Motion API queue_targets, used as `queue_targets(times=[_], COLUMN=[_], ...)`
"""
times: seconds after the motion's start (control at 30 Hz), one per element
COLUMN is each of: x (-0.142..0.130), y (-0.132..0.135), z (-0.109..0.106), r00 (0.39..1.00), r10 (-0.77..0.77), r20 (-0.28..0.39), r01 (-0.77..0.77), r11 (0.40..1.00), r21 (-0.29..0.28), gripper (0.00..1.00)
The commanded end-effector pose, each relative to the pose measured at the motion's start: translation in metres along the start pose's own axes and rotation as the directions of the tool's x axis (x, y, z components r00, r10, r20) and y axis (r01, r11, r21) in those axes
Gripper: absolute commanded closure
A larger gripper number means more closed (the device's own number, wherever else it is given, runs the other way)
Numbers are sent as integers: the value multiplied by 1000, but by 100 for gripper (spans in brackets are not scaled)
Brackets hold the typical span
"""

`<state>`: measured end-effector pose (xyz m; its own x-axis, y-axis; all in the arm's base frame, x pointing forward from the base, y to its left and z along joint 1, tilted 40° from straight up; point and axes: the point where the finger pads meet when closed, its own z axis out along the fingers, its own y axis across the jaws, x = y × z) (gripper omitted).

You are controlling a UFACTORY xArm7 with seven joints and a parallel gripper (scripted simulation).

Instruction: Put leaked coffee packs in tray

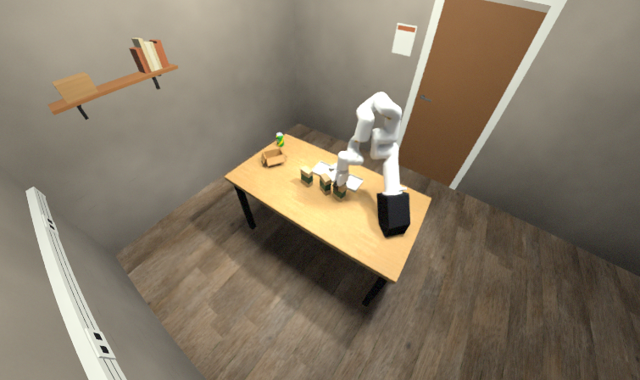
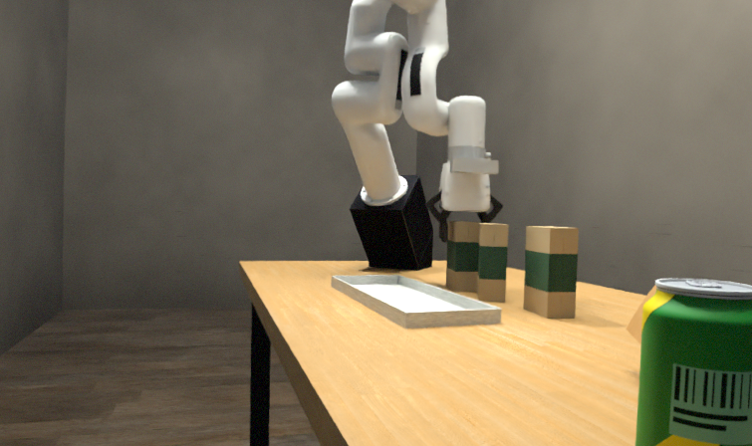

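Observation:
Three tan coffee packs with green bands stand in a row on the wooden table (image 1: pixel 350 226) (image 2: pixel 422 376). They are the far pack (image 1: pixel 340 192) (image 2: pixel 460 257), the middle pack (image 1: pixel 325 185) (image 2: pixel 492 263) and the near pack (image 1: pixel 306 176) (image 2: pixel 551 271). My gripper (image 1: pixel 339 182) (image 2: pixel 466 231) is open and points straight down. Its fingers straddle the top of the far pack, one on each side. The right fingertip is hidden behind the middle pack. The shallow grey tray (image 1: pixel 356 184) (image 2: pixel 450 319) lies empty beside the row.
The arm's black base (image 1: pixel 392 215) (image 2: pixel 391 229) stands on the table beyond the far pack. A green and yellow can (image 1: pixel 279 139) (image 2: pixel 705 359) and an open cardboard box (image 1: pixel 273 155) stand at the other end of the table.

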<state>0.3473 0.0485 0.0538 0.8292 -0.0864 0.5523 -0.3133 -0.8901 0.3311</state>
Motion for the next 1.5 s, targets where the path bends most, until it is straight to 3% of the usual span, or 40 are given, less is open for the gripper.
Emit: queue_targets(times=[0.0, 0.07, 0.1, 1.47], x=[1, 1, 1, 1], y=[-1, -1, -1, -1], z=[0, 0, 0, 0], r00=[1000, 1000, 1000, 1000], r10=[0, 0, 0, 0], r20=[-1, -1, -1, -1], r01=[0, 0, 0, 0], r11=[1000, 1000, 1000, 1000], r21=[2, 2, 2, 2], gripper=[16, 16, 76, 76])
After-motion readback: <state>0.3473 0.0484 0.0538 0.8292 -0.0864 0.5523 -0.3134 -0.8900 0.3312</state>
